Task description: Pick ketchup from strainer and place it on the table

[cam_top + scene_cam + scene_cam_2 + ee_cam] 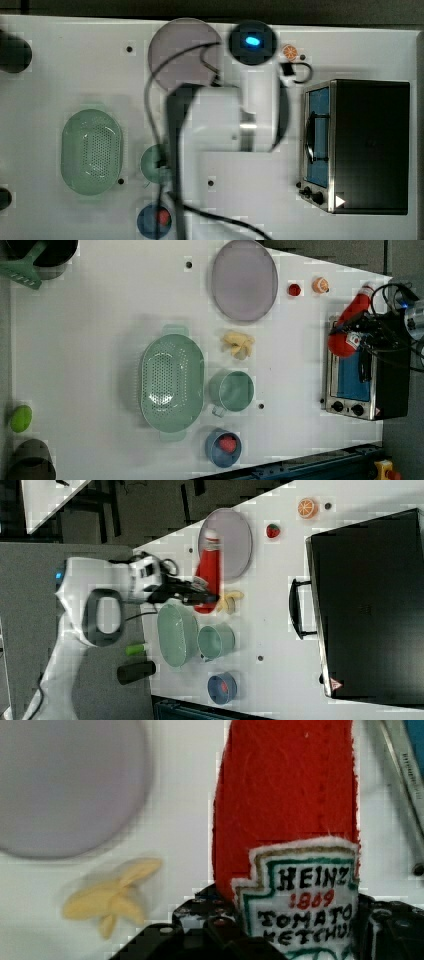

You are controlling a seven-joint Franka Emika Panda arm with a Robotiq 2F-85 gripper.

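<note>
Ketchup (285, 810) is off the bench (100, 340), carried aloft by the gripper (202, 599); fingers closed on its lower body by the label. Strainer (172, 382) sits empty mid-bench, beside the green cup (232, 390). The bottle looks like stitched felt with fuzzy edges: probably light, soft, squashy, not slippery or fragile. A hold across the fat lower half seems best. Label reads "HEINZ 1869 TOMATO KETCHU…", the rest hidden.

Red felt ketchup (285, 795) with white cap; white label bordered gold and green, lettered black and red. Pale green perforated strainer (172, 382); grey plate (244, 279); yellow banana (112, 895). White table (100, 315), dark dots.
</note>
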